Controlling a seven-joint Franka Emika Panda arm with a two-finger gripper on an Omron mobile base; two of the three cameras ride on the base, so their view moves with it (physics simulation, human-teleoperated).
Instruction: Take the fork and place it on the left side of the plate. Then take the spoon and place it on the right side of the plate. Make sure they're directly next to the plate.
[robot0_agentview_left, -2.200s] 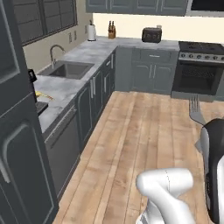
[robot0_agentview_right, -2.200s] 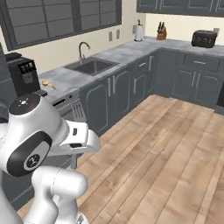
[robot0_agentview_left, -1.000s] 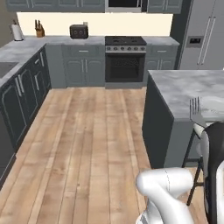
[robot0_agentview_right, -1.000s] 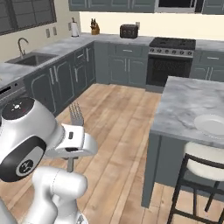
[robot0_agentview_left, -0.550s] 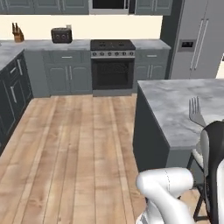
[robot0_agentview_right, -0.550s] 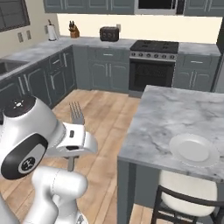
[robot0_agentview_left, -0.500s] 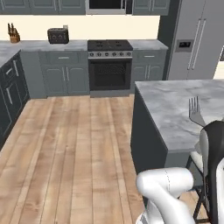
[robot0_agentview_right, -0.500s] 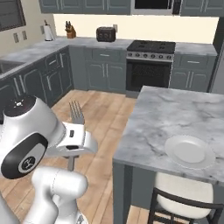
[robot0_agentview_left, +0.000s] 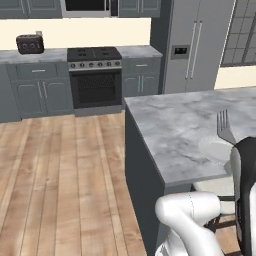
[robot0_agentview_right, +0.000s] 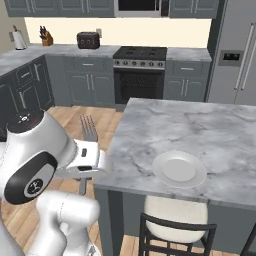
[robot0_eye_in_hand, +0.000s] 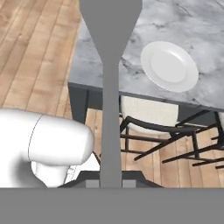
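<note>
Fork, slim grey metal, four tines (robot0_agentview_right: 89, 131): clamped roughly level in closed gripper (robot0_agentview_right: 86, 165), handle back, tines forward, off left edge of marble table (robot0_agentview_right: 165, 127) | round pale grey-white plate (robot0_agentview_right: 179, 169): ahead and right of gripper, near table's front edge, nothing on it | fork's long axis due alongside plate's left rim.
</note>
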